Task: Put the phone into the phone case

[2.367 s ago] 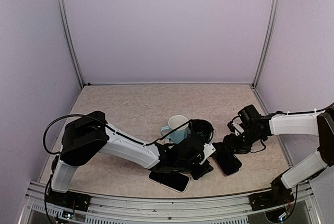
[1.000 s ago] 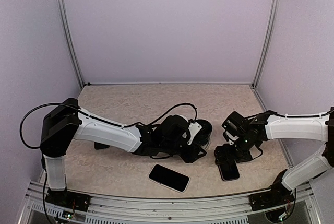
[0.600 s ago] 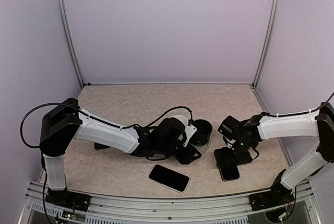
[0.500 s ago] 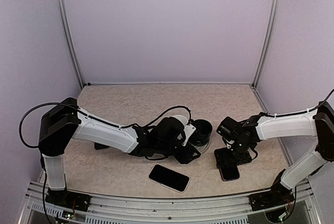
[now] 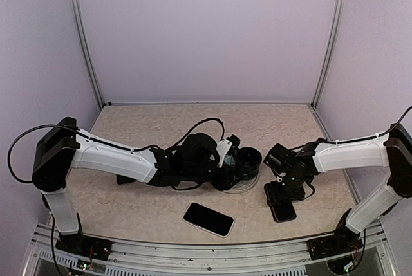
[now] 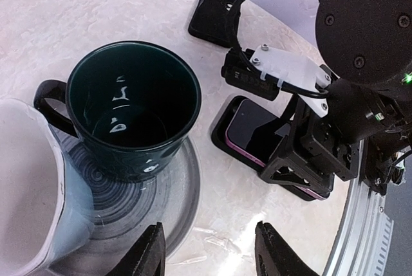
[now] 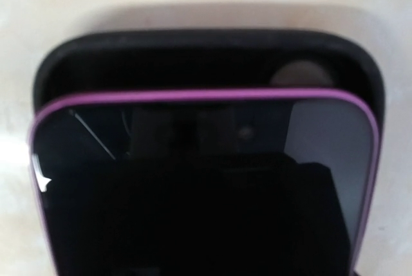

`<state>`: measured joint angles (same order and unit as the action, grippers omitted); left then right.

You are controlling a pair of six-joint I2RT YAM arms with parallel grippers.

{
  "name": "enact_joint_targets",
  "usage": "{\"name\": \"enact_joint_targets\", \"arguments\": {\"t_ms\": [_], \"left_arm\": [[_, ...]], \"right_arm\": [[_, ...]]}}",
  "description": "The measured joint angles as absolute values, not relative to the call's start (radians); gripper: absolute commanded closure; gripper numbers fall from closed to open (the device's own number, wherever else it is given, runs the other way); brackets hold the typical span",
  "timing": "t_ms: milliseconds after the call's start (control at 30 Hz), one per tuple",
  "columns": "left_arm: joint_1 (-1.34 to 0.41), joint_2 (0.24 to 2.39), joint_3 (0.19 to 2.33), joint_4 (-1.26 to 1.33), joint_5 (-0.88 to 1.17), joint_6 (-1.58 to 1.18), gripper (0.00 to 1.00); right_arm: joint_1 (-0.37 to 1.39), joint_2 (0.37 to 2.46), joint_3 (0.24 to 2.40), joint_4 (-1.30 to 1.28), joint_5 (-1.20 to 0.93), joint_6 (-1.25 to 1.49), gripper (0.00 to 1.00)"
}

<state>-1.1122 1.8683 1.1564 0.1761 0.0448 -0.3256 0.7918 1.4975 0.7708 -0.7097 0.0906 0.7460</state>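
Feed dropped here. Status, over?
Left gripper open by the dark mug. Right gripper over the phone, jaws unreadable. Phone lies on black case, one end unseated. Second phone lies apart.

Dark mug (image 6: 132,118), pale mug (image 6: 29,199), plate (image 6: 177,199) crowding in front of left pincer (image 6: 206,257); right pincer (image 5: 283,193) down at phone case (image 6: 220,133); spare phone (image 5: 208,219) lying near front; desk (image 5: 161,125) lying open behind.

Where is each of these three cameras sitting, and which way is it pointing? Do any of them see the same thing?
Top external: fixed above and behind the bases, looking down across the table; the left arm and right arm show.
Left wrist: on the left arm, looking down at the dark mug; its own fingers show at the bottom.
Right wrist: close over the phone and black case; no fingers show.
Shared: left wrist and right wrist both see phone and case.
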Motion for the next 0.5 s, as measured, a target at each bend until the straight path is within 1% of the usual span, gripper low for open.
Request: {"name": "enact_joint_targets", "arguments": {"t_ms": [100,200,400,467,500], "left_arm": [[-1.112,1.868,1.156,0.176,0.045,-0.333,0.52],[-1.112,1.868,1.156,0.177,0.045,-0.34,0.52],[-1.112,1.868,1.155,0.194,0.045,-0.364,0.51],[-1.112,1.868,1.15,0.219,0.045,-0.384,0.46],[-1.111,1.866,1.147,0.232,0.045,-0.398,0.4]], "right_arm": [[0.794,1.477,0.755,-0.696,0.093,0.75,0.56],[0.796,1.444,0.731,-0.684,0.104,0.757,0.57],[0.796,1.323,0.672,-0.661,0.126,0.765,0.62],[0.798,1.266,0.657,-0.642,0.13,0.764,0.63],[0.8,1.242,0.653,-0.634,0.133,0.764,0.64]]}}
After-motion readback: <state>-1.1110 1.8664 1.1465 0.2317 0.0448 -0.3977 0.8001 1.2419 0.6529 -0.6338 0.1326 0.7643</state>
